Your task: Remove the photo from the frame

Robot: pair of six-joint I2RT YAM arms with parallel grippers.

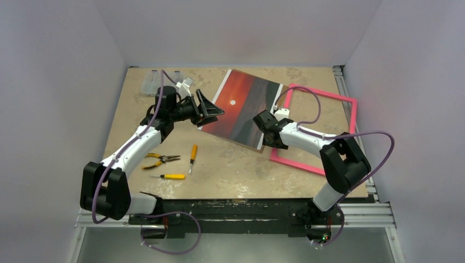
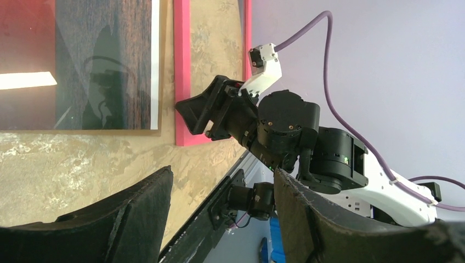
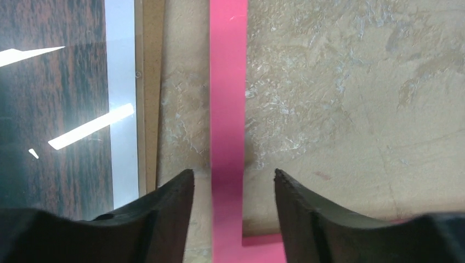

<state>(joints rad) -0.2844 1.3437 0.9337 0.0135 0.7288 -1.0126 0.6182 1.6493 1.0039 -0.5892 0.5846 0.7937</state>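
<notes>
Closest to my right wrist camera are the two dark fingers of my right gripper point(image 3: 233, 175), spread fairly wide and holding nothing; the left rail of the frame point(image 3: 227, 82) runs straight up between them, with bare tabletop point(image 3: 356, 109) showing on either side of it. Just left of that rail, parted from it by a strip of tabletop, lies the photo point(image 3: 55, 82), flat and face up, its white edge strip and brown board edge toward the frame; seen from above it sits wholly outside the pink rectangle, which holds nothing. My left gripper point(image 2: 222, 178) is also wide and empty, turned on its side by the photo's left edge; it is held well above the table, not touching the print. I judge the photo is out, so the step in hand is to come away cleanly; I would lift the right gripper straight up with the jaws apart, so neither finger hooks the thin rail and drags the frame onto the print; the left should draw back away from the photo, not across it.
</notes>
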